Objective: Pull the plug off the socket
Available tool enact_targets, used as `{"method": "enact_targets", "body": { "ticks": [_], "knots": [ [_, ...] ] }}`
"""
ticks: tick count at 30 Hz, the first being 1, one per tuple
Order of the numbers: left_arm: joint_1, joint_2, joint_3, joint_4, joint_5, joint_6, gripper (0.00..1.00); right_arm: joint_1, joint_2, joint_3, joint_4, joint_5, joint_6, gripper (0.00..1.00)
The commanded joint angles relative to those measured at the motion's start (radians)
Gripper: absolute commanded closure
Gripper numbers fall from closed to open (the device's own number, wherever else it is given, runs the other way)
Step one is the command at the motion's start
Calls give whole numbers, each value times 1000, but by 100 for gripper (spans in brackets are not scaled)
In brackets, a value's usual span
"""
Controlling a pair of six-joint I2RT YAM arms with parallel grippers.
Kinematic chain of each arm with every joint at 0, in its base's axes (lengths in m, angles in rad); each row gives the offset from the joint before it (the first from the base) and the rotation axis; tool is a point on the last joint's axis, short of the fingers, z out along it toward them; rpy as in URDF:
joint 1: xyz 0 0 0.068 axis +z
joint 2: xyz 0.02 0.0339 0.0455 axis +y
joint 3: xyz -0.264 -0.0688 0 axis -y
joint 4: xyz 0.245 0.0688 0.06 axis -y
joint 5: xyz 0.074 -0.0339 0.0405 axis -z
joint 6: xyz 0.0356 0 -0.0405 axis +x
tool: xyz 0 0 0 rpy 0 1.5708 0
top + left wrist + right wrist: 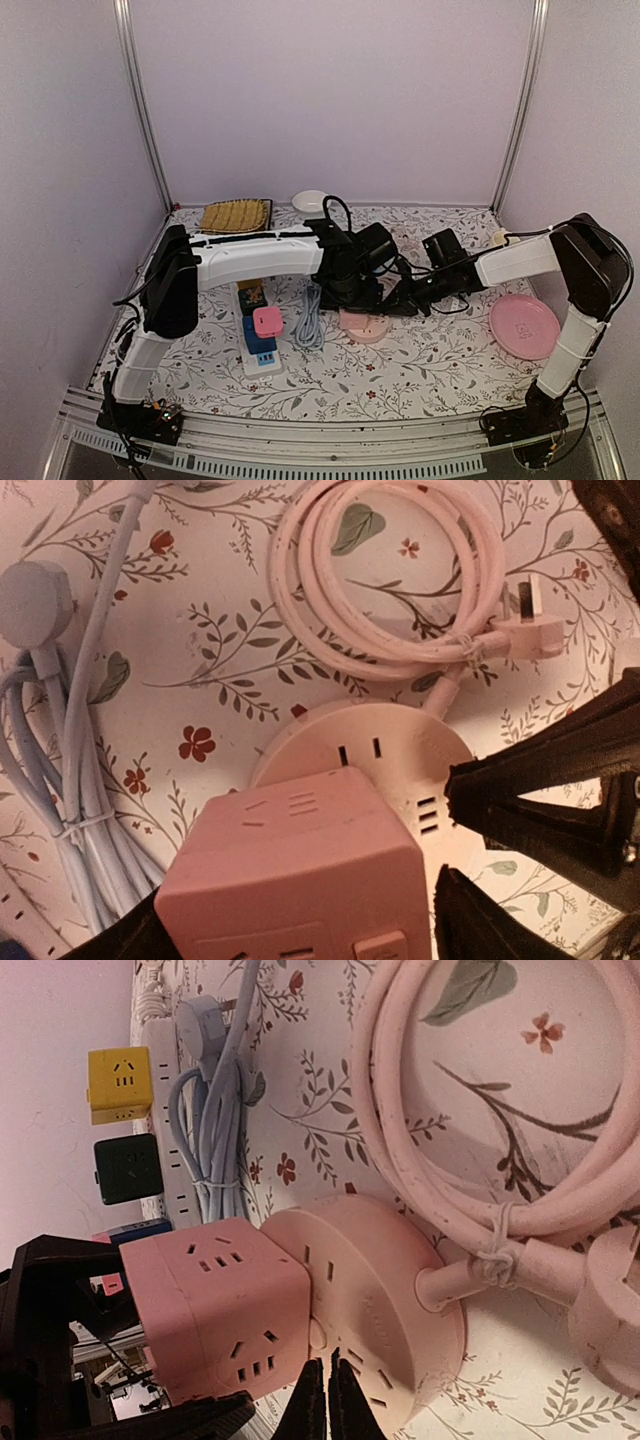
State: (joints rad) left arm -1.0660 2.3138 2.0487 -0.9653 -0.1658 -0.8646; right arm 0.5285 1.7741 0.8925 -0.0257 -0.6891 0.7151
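The pink cube plug sits on the upper face of the round pink socket, near the middle of the tabletop. The line from socket to plug runs up, away from the tabletop and toward my left wrist camera. The cube covers one side of the socket's face, leaving two sets of slots bare. My left pincer is still wide open around the cube, one finger beside each of two opposite sides. My right pincer has its tips brought almost together, holding nothing, with the points against the socket's face beside the cube. There is one socket and one cube on it. One coiled pink cable leaves the socket's rim and ends in one loose plug. Toward the left edge lies one white power strip carrying four cubes: yellow, black, blue and pink. One pale blue cable bundle lies just beside the strip. One pink plate lies near the right edge.
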Motion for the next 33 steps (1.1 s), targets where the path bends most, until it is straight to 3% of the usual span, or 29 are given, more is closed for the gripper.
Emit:
{"method": "enact_targets", "body": {
  "ticks": [1, 5, 12, 17, 26, 33],
  "knots": [
    [-33, 21, 18, -25, -17, -74, 23, 3, -38, -33, 2, 10, -27, 97],
    [-35, 24, 28, -26, -33, -65, 36, 3, -54, -39, 1, 7, -29, 97],
    [-24, 35, 87, -38, -49, -31, 68, 23, -40, -21, 1, -11, -23, 97],
    [-21, 57, 146, -47, -50, -8, 83, 43, -10, -10, 15, -6, -13, 97],
    [-23, 32, 192, -58, -111, 16, 87, 45, 60, -17, 1, 46, -19, 97],
    [-35, -37, 140, 59, -92, 48, 87, 45, 95, -8, -26, 113, -19, 97]
  ]
}}
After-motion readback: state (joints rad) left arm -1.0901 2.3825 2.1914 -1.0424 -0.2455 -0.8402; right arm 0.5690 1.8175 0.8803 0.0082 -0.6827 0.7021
